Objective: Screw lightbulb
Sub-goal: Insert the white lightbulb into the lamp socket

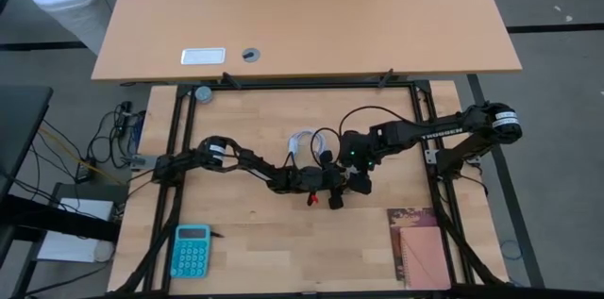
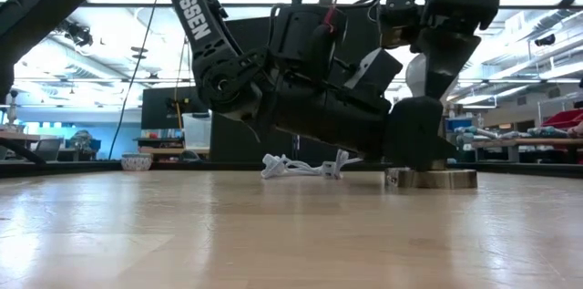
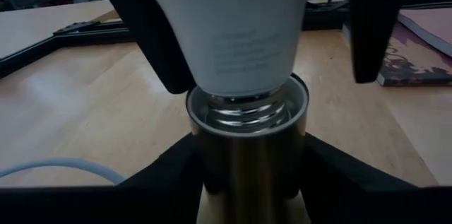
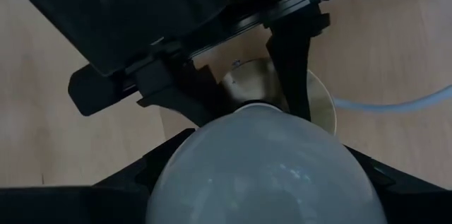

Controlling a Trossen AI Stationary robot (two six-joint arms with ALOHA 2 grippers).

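The white lightbulb (image 3: 240, 33) stands upright with its grey screw base in the mouth of a brass-coloured socket (image 3: 247, 146). The socket's round flat foot (image 2: 437, 178) rests on the wooden table near its middle. My left gripper (image 1: 332, 191) comes in level from the table's left and is shut on the socket. My right gripper (image 1: 359, 178) points down over the bulb's globe (image 4: 268, 167) and is shut on it. The socket's white cable (image 1: 304, 141) lies coiled on the table just beyond. My left gripper pinches the socket's upright barrel (image 3: 212, 160) between its two fingers, one on each side, coming level from the table's left. The socket stands upright with its foot on the table. My right gripper holds the bulb's globe (image 4: 176, 174) between its two fingers from above, pointing down. Its fingertips (image 3: 162, 47) reach down beside the bulb's neck. The bulb stands upright, its threads partly inside the socket.
A turquoise calculator (image 1: 192, 250) lies at the near left and a reddish book (image 1: 420, 247) at the near right. A black frame (image 1: 175, 148) runs round the work area. A second, larger table (image 1: 302, 16) stands behind.
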